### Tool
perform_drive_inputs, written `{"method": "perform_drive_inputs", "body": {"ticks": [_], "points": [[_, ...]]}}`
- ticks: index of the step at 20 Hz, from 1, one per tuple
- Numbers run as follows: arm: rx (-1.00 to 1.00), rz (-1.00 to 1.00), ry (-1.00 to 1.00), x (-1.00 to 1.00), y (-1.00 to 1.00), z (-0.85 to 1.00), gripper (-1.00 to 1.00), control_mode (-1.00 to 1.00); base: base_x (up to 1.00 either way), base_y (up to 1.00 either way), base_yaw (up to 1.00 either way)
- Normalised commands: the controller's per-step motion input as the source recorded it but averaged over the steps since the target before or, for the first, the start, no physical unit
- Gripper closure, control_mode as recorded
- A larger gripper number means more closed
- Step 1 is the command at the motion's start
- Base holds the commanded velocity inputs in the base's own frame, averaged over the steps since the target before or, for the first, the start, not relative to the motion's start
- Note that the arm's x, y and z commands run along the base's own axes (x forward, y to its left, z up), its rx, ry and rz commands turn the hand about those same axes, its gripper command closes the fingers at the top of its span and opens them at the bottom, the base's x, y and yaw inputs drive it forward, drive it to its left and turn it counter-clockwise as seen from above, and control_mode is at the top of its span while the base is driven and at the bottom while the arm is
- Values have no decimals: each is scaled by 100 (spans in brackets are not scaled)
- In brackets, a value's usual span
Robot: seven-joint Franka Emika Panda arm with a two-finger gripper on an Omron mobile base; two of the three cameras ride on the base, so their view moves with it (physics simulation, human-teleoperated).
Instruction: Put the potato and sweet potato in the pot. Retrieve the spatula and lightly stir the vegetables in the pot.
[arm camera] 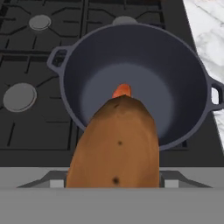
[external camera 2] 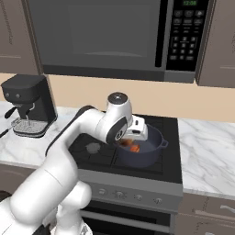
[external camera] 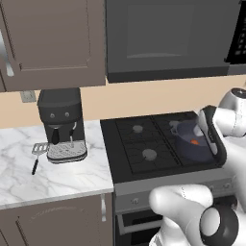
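Potato [arm camera: 116, 144], a dull brown egg-shaped tuber with dark eyes, sits clamped in the tool [external camera 2: 133, 142] just above the near rim of the round, dark blue-grey, deep pot [arm camera: 192, 74]; I judge it not yet released. Beyond it, the orange-red sweet potato [arm camera: 122, 90] already lies on the pot's floor, so half the loading looks done. Well apart, on the marble surface [external camera: 62, 175] by the black coffee machine [external camera: 61, 122], the slotted silver spatula with its slim black handle [external camera: 37, 154] lies untouched; stirring remains.
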Motion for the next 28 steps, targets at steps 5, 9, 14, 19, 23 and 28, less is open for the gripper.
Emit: {"method": "perform_drive_inputs", "body": {"ticks": [5,9,14,19,23,28], "points": [[3,0,16,7,-20,0,100,-100,0,0,0],[0,0,15,22,0,-1,100,-100,0,0,0],[0,0,3,19,1,-27,100,-100,0,0,0],[0,0,-2,1,0,-38,100,-100,0,0,0],[0,0,-1,11,0,-8,100,-100,0,0,0],[0,0,0,31,0,0,100,-100,0,0,0]]}}
